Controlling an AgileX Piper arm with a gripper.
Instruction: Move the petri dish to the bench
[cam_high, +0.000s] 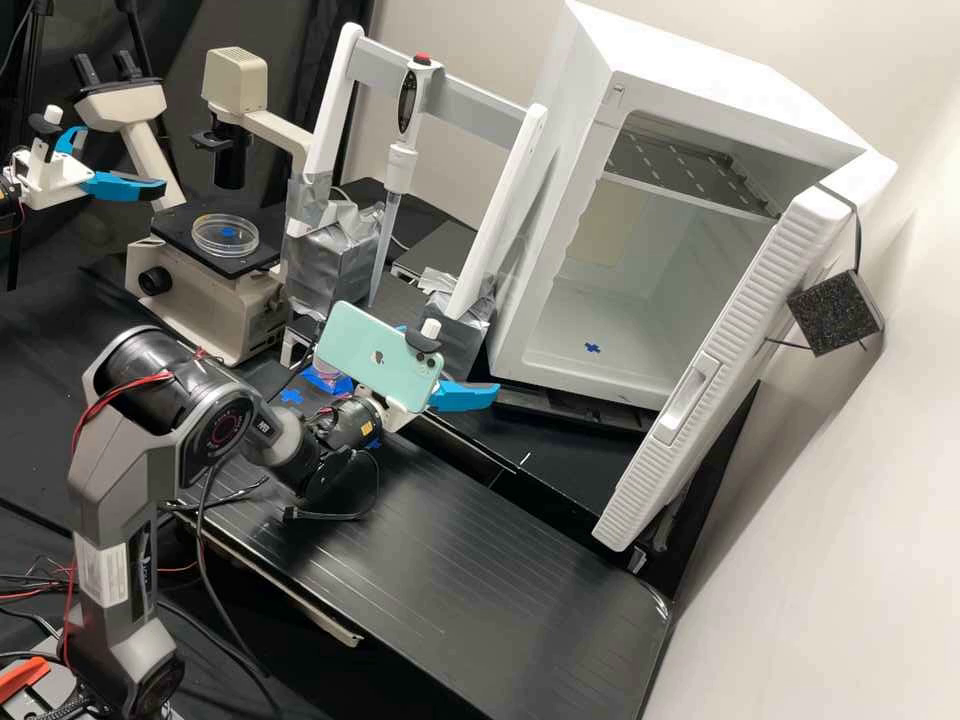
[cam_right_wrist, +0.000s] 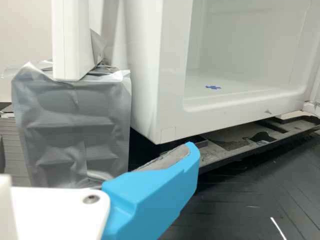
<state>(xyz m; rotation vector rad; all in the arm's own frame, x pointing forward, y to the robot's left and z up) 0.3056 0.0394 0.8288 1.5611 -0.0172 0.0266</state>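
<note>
The petri dish (cam_high: 225, 236) sat on the microscope stage (cam_high: 178, 228), upper left, blue showing through it; something pink, partly hidden, lay mid-frame. The gripper (cam_high: 452, 362) was empty, fingers apart; a level, light rim grip seemed wisest. The incubator (cam_high: 592, 320) held a blue cross.
</note>
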